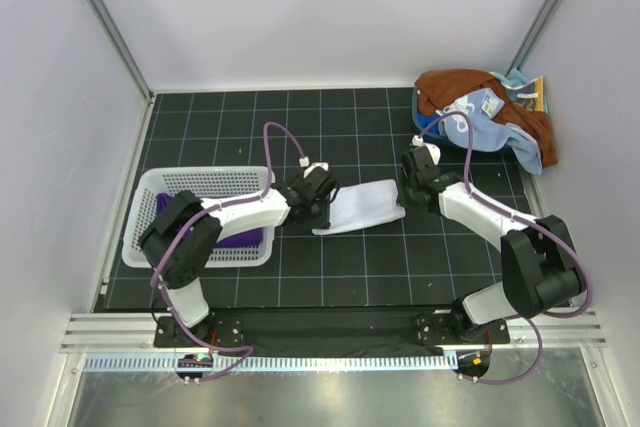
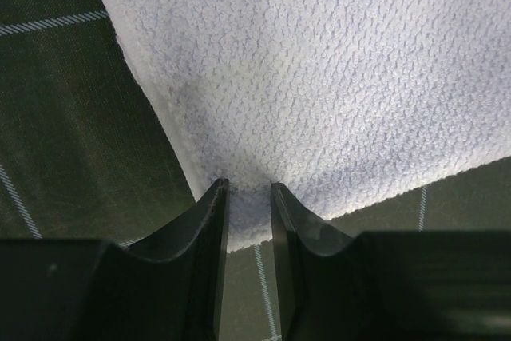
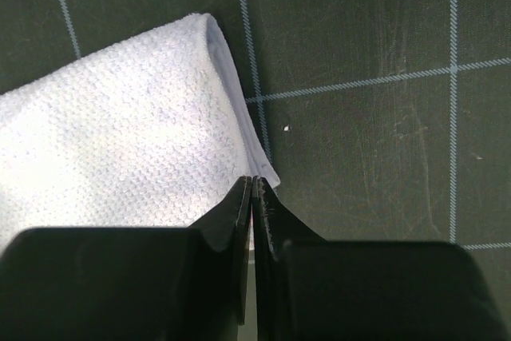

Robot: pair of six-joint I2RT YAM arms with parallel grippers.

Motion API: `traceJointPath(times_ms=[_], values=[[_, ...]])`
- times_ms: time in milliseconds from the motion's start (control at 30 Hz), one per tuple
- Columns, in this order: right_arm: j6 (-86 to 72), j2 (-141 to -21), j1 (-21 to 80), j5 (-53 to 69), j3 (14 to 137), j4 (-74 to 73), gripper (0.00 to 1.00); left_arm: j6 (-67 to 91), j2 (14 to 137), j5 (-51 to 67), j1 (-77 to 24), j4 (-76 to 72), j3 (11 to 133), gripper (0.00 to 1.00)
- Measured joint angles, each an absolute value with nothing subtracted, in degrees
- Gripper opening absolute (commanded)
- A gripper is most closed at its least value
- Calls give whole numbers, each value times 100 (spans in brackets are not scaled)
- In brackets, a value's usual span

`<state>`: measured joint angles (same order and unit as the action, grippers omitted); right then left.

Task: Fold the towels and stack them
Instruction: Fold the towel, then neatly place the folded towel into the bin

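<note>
White towel, not pinched by left gripper

Robot lab test cell, white panel walls, aluminium frame posts, black gridded mat

Left black two-finger gripper: lowered, fingers parted at white terry towel edge.
Right black two-finger gripper: lowered, fingers pressed together.
</note>
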<state>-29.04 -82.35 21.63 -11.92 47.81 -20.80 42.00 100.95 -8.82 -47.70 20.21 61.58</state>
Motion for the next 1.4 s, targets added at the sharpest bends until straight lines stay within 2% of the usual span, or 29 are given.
traceJointPath(times_ms=[200,433,500,700,933,1100,1400], values=[[-2899,-8576,2119,-1315,4821,-2084,13,4171,10088,-888,-4777,2102,6267,42],[-2873,-8643,2108,-1354,4801,-2110,41,4206,9769,-1017,-4672,2418,6473,51],[-2858,-8560,2108,-1393,4801,-2193,44,4270,9618,-1055,-4576,2471,6473,53],[-2853,-7955,2104,-1476,4945,-2464,43,4427,9627,-987,-4270,2502,6473,56],[-2838,-7797,2298,-1308,5068,-2390,43,4746,10020,-921,-4191,2432,6473,57],[-2840,-7867,2661,-1184,5068,-2265,41,4976,10418,-886,-4191,2316,6499,55],[-2840,-8071,2652,-1111,5063,-2084,40,5304,10506,-1129,-4344,2137,6534,50]])
